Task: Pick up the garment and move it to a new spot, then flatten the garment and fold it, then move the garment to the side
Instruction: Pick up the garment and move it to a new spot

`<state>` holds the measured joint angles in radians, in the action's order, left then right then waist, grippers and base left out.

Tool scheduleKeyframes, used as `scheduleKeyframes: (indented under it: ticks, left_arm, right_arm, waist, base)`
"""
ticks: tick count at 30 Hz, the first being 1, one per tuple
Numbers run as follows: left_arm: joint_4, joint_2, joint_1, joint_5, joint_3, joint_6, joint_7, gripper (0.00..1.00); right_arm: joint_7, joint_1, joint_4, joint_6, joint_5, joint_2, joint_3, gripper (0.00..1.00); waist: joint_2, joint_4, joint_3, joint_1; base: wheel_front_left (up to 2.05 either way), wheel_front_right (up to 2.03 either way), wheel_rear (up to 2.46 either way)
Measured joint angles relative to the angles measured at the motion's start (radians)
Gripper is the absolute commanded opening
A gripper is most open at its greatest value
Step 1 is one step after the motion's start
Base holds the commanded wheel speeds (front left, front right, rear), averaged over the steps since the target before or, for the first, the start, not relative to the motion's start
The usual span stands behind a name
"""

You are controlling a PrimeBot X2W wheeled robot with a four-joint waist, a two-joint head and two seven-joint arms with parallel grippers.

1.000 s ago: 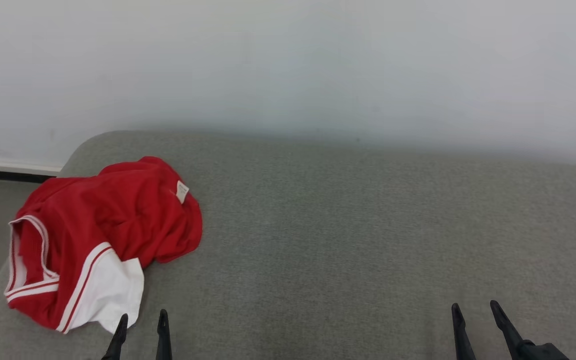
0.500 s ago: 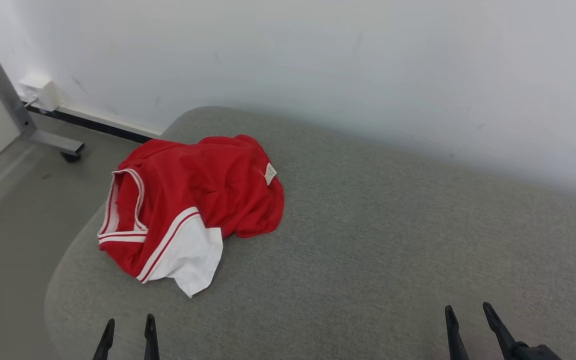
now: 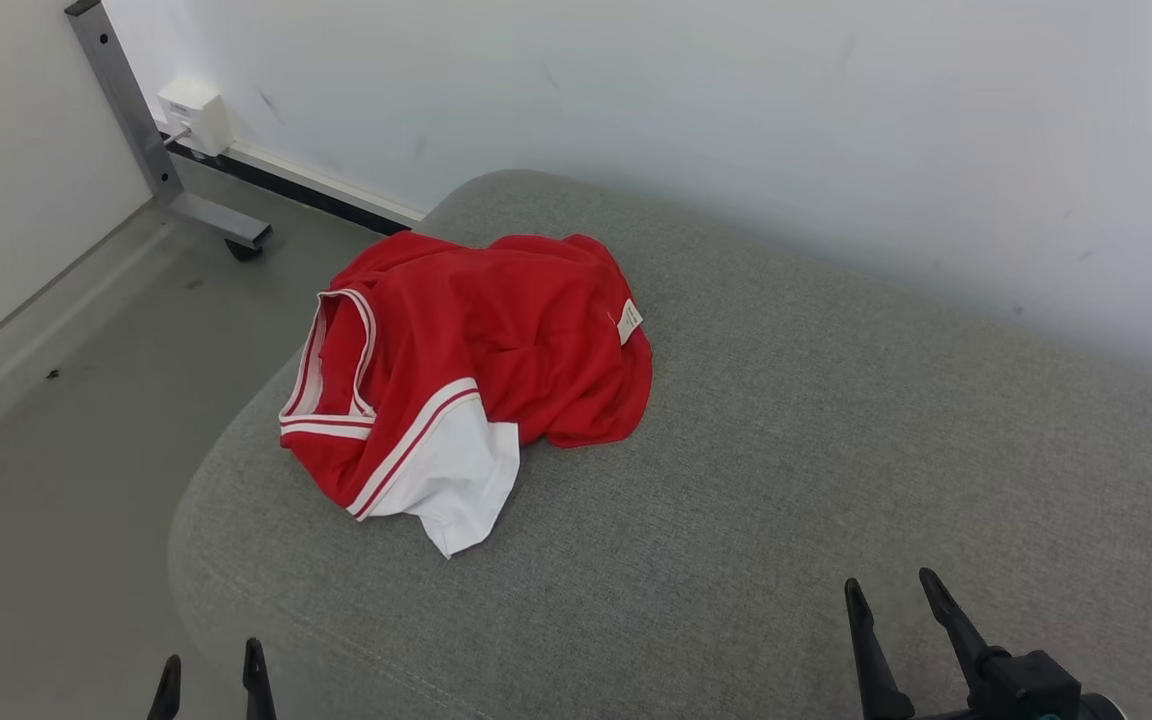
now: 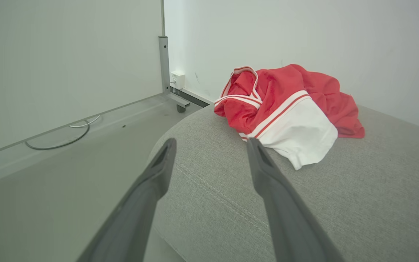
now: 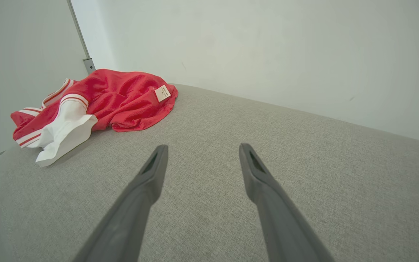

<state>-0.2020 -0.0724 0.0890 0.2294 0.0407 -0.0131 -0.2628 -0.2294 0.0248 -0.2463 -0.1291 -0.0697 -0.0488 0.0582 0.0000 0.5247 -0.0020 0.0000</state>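
A grey fabric cushioned surface [image 3: 836,420] is carrying a crumpled red garment with white trim [image 3: 496,340], which is lying at its far left rounded corner.

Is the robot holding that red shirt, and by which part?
Nothing is held: left gripper and right gripper stand open, clear of the red garment on the grey cushion.

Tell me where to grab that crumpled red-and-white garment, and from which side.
Probably the white flap of the crumpled red-and-white fabric garment: it juts out loose toward the robot on the grey upholstered cushion. Come from the near side with the open left gripper.
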Motion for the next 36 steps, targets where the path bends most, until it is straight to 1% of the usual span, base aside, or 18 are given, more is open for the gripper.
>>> scheduleKeyframes:
  ticks: [5,7,10,12,15,18,19,23,26,27,30,31,32,34,36]
  left_arm:
    - [-0.005,0.002,0.004,0.008,0.006,-0.008,0.0,1.0]
    - [-0.019,0.002,-0.013,0.022,0.007,-0.026,0.0,1.0]
    - [-0.076,-0.008,-0.064,0.035,0.003,-0.049,0.001,1.0]
    - [-0.095,-0.015,-0.092,0.038,-0.002,-0.056,0.008,1.0]
    - [-0.151,-0.024,-0.204,0.065,-0.004,-0.07,0.024,1.0]
    - [-0.208,-0.049,-0.305,0.092,0.0,-0.085,0.057,1.0]
    - [-0.224,-0.049,-0.344,0.124,0.012,-0.089,0.068,1.0]
    - [-0.284,-0.067,-0.507,0.245,0.023,-0.109,0.171,1.0]
    - [-0.328,-0.101,-0.622,0.328,0.024,-0.111,0.268,1.0]
    - [-0.35,-0.108,-0.656,0.359,0.033,-0.112,0.315,1.0]
    - [-0.395,-0.107,-0.748,0.505,0.102,-0.111,0.435,1.0]
    - [-0.407,-0.118,-0.778,0.527,0.112,-0.109,0.476,1.0]
    - [-0.43,-0.152,-0.822,0.558,0.124,-0.092,0.569,1.0]
    - [-0.453,-0.17,-0.847,0.604,0.146,-0.063,0.668,1.0]
    - [-0.455,-0.199,-0.861,0.617,0.147,-0.035,0.741,1.0]
  right_arm:
    - [-0.003,-0.001,-0.008,0.0,0.0,0.0,0.004,1.0]
    - [-0.005,0.003,-0.011,0.0,0.0,0.0,-0.006,1.0]
    - [-0.006,0.015,-0.004,0.0,0.002,0.0,-0.023,1.0]
    - [-0.006,0.019,0.001,0.0,0.004,0.0,-0.029,1.0]
    - [0.003,0.03,0.021,0.0,0.018,-0.001,-0.04,1.0]
    - [0.026,0.027,0.061,0.0,0.045,0.0,-0.031,1.0]
    - [0.032,0.021,0.076,-0.001,0.058,0.001,-0.031,1.0]
    - [0.065,0.003,0.131,-0.001,0.09,0.0,-0.035,1.0]
    - [0.086,-0.008,0.166,-0.001,0.119,0.0,-0.034,1.0]
    - [0.09,-0.011,0.178,-0.001,0.127,0.0,-0.035,1.0]
    - [0.097,-0.032,0.21,-0.001,0.133,0.0,-0.043,1.0]
    - [0.097,-0.04,0.22,-0.001,0.132,0.0,-0.044,1.0]
    - [0.096,-0.055,0.227,-0.001,0.128,-0.001,-0.05,1.0]
    - [0.092,-0.058,0.231,-0.001,0.117,-0.001,-0.048,1.0]
    - [0.087,-0.06,0.233,-0.001,0.112,-0.001,-0.044,1.0]
  waist:
    - [0.0,0.001,0.001,0.0]
    - [0.0,0.0,0.002,0.0]
    - [0.0,-0.001,0.005,0.0]
    - [0.0,-0.002,0.008,-0.0001]
    - [0.0001,-0.007,0.02,0.0001]
    - [0.0,-0.024,0.032,0.0]
    - [0.0,-0.031,0.037,-0.0001]
    - [0.0,-0.064,0.076,0.0]
    - [0.0001,-0.094,0.117,0.0]
    - [0.0001,-0.106,0.133,0.0001]
    - [0.0001,-0.148,0.183,0.0002]
    - [0.0001,-0.164,0.2,0.0002]
    - [0.0001,-0.198,0.232,0.0002]
    - [0.0001,-0.235,0.259,0.0002]
    - [0.0002,-0.268,0.286,0.0002]
  base:
    - [0.0,0.0,0.0]
    - [0.0,0.0,0.0]
    - [0.0,0.0,0.0]
    - [0.0,0.0,0.0]
    - [0.0,0.0,0.0]
    - [0.0,0.0,0.0]
    - [0.0,0.0,0.0]
    - [0.0,0.0,0.0]
    - [0.0,0.0,0.0]
    - [0.0,0.0,0.0]
    - [0.0,0.0,0.0]
    - [0.0,0.0,0.0]
    - [0.0,0.0,0.0]
    - [0.0,0.0,0.0]
    - [0.0,0.0,0.0]
